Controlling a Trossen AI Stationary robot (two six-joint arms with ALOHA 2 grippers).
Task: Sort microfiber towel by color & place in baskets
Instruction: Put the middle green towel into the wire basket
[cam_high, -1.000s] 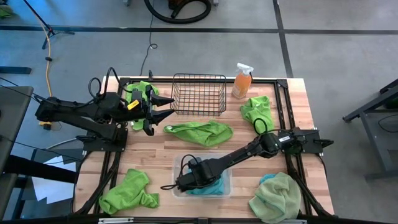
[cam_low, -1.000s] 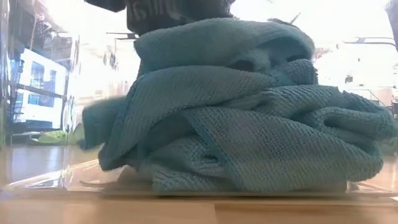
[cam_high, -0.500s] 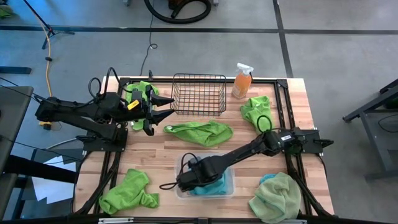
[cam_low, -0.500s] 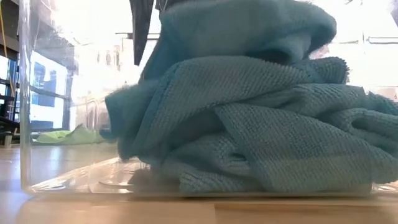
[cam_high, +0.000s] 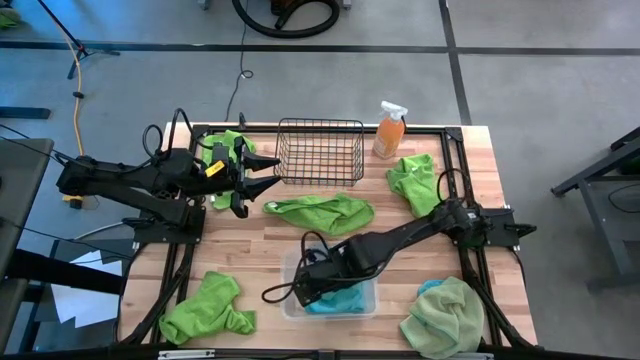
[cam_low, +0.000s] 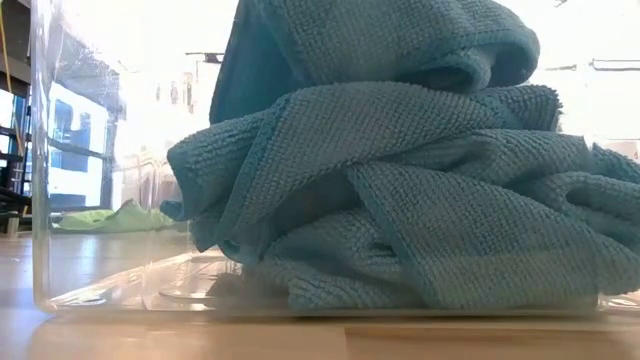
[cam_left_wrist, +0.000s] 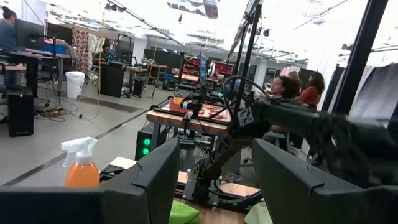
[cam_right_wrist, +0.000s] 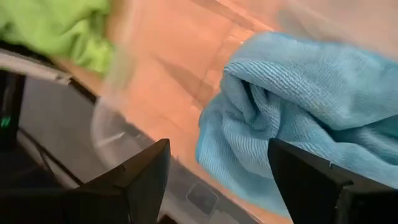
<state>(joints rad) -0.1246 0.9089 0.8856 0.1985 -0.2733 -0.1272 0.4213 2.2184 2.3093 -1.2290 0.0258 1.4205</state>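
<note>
The clear plastic tub (cam_high: 374, 292) stands near the table's front edge and holds a pile of turquoise towels (cam_high: 345, 300) (cam_low: 400, 180). My right gripper (cam_high: 312, 288) (cam_right_wrist: 217, 186) hangs open above the tub's left part, clear of the pile (cam_right_wrist: 298, 112). The black wire basket (cam_high: 320, 150) stands at the far edge. Lime green towels lie at mid-table (cam_high: 325, 212), at the right (cam_high: 415, 180), at the near left (cam_high: 205, 308) and under my left arm (cam_high: 228, 140). A pale sage towel (cam_high: 445, 318) lies at the near right. My left gripper (cam_high: 268, 172) (cam_left_wrist: 214, 186) is held open and raised, left of the basket.
An orange spray bottle (cam_high: 388, 130) stands at the far edge, right of the wire basket. Bare wood shows between the tub and the near-left lime towel. People sit at benches in the room beyond the table (cam_left_wrist: 298, 87).
My right gripper has risen out of the tub and rolled a little, leaving the turquoise towel it was on lying atop the pile. The tub with its towels has shifted slightly toward the table's right.
</note>
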